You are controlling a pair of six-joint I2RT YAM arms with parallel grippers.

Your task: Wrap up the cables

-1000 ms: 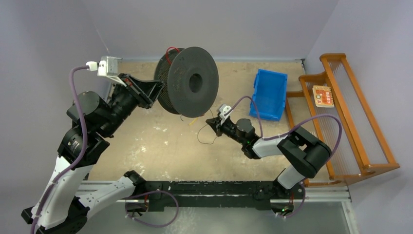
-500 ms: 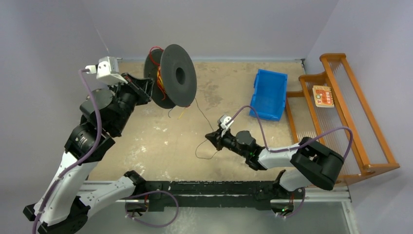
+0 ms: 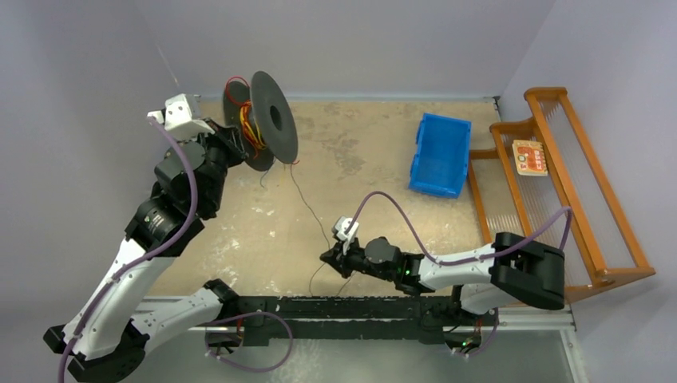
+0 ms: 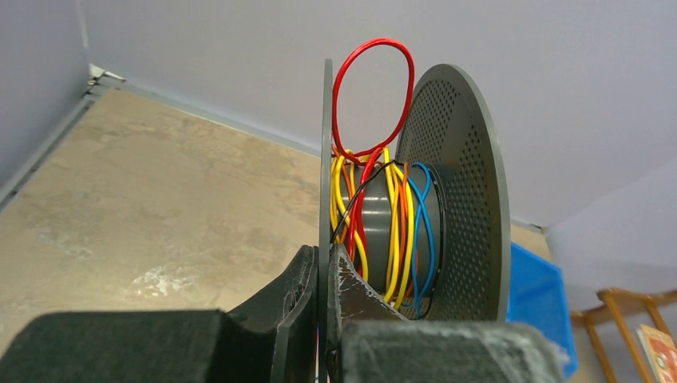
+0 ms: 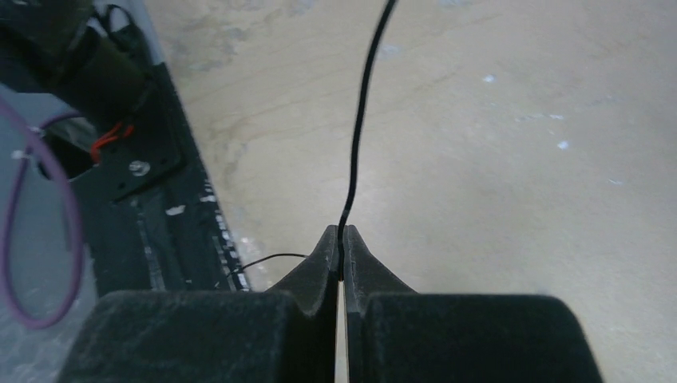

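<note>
My left gripper (image 3: 231,148) is shut on the near flange of the black spool (image 3: 269,120) and holds it raised, edge-on, at the far left. In the left wrist view its jaws (image 4: 326,267) clamp that thin flange (image 4: 326,144). Red, yellow, orange and blue cables (image 4: 395,223) are wound on the hub, and a red loop (image 4: 375,41) sticks out above. A black strand (image 3: 307,205) runs from the spool down to my right gripper (image 3: 326,257) near the front edge. The right gripper (image 5: 341,239) is shut on this strand (image 5: 357,136). Its loose tail (image 5: 271,257) trails left.
A blue bin (image 3: 439,155) stands at the back right. A wooden rack (image 3: 579,191) with a small card (image 3: 529,157) stands along the right wall. The black base rail (image 3: 335,307) runs along the near edge, just beside the right gripper.
The left gripper carried the spool left and turned it more edge-on. The right gripper moved toward the near edge, still holding the black strand, which now stretches longer between them.
</note>
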